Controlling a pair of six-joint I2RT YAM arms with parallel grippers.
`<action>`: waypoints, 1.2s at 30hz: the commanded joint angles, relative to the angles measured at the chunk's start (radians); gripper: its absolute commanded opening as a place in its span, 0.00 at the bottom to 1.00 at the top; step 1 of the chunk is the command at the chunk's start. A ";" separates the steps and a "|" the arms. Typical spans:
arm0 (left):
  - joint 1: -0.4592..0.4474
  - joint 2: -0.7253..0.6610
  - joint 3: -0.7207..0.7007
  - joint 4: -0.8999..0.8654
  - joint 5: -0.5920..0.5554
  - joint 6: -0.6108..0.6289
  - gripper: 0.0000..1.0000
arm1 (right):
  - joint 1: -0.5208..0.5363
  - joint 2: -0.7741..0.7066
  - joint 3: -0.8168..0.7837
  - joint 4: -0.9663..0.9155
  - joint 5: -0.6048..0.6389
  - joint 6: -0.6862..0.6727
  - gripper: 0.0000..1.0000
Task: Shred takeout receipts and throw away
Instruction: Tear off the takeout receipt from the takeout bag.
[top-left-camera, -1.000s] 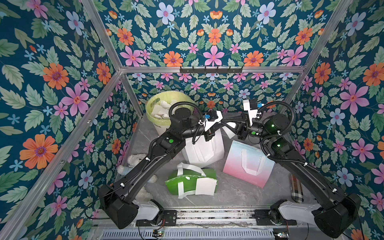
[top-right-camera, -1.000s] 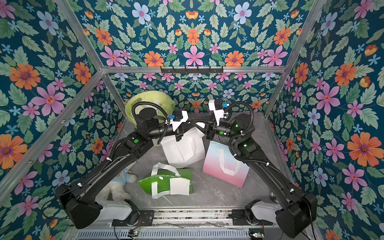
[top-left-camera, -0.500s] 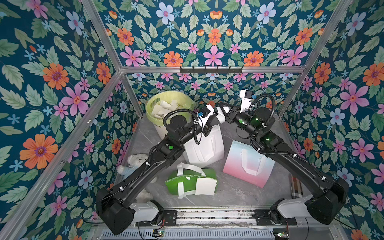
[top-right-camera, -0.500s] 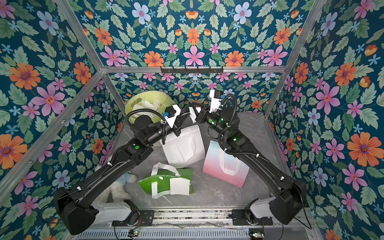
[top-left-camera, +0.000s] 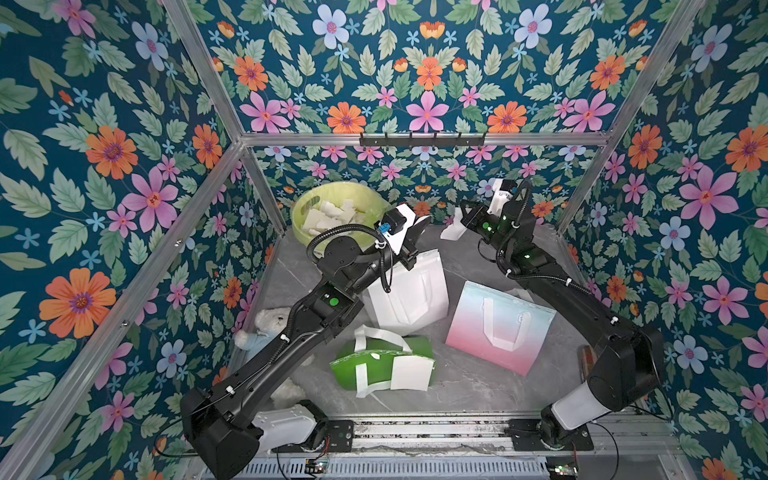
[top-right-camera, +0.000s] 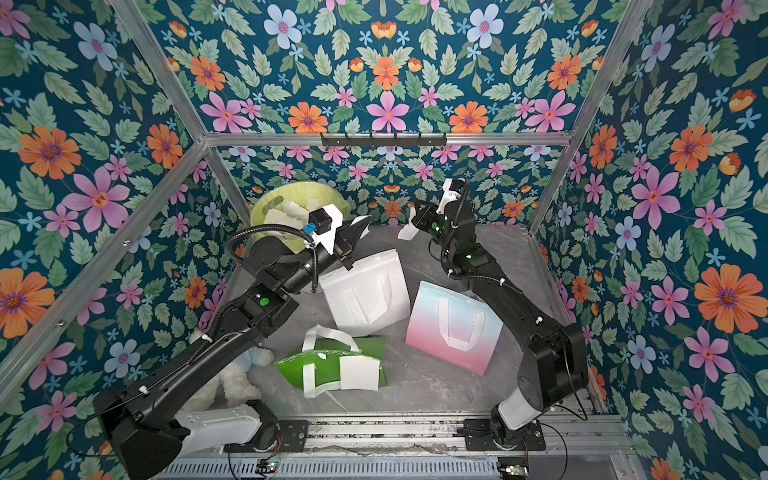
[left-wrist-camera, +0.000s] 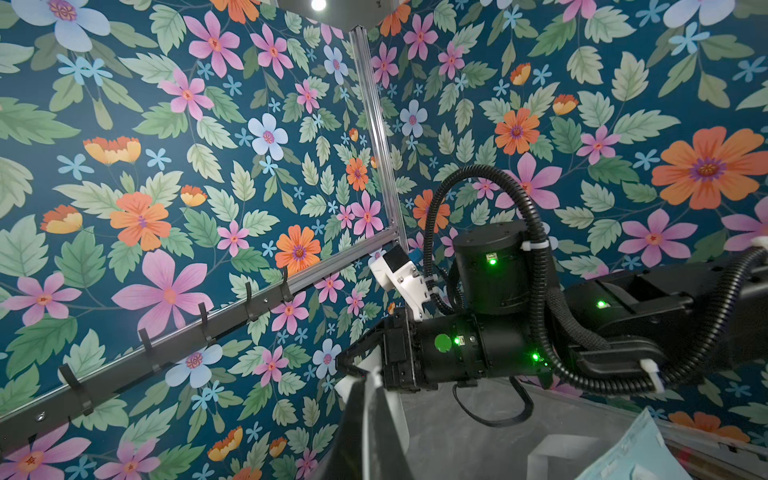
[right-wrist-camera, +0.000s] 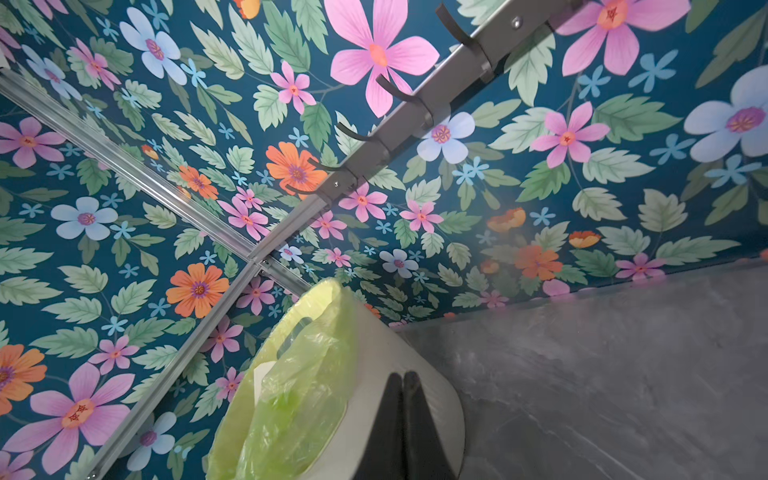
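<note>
**Both tools closed on white paper beside the bin**

The left tool (left-wrist-camera: 368, 384) shows in its wrist view only as two dark tapering fingers cut off by the frame edge. It is clamped on a thin white paper scrap (left-wrist-camera: 368, 415) whose full outline is hidden. The right tool (top-left-camera: 463, 212) grips a limp white paper piece (top-left-camera: 451, 232) that hangs above the grey marbled desk (top-left-camera: 465, 386). Its own wrist view shows only black fingers (right-wrist-camera: 392, 415) pressed together; the paper appears in both top views. Crumpled white scraps (top-left-camera: 328, 214) lie in the round white bin (right-wrist-camera: 438, 409), lined with glossy yellow-green plastic. A flat white rectangular receipt (top-right-camera: 359, 372) rests on the flattened green tote bag (top-right-camera: 291, 368). A fluffy pale plush toy (top-left-camera: 270, 320) is largely hidden behind the left arm.
</note>
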 joint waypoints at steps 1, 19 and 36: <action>0.000 0.010 0.019 -0.030 -0.040 -0.078 0.00 | -0.004 -0.067 -0.008 0.044 -0.099 -0.070 0.00; 0.093 0.222 0.091 0.191 0.384 -0.700 0.00 | 0.103 -0.336 -0.199 0.236 -0.421 0.063 0.00; 0.091 0.202 0.003 0.368 0.460 -0.884 0.00 | 0.101 -0.305 -0.155 0.247 -0.353 0.036 0.00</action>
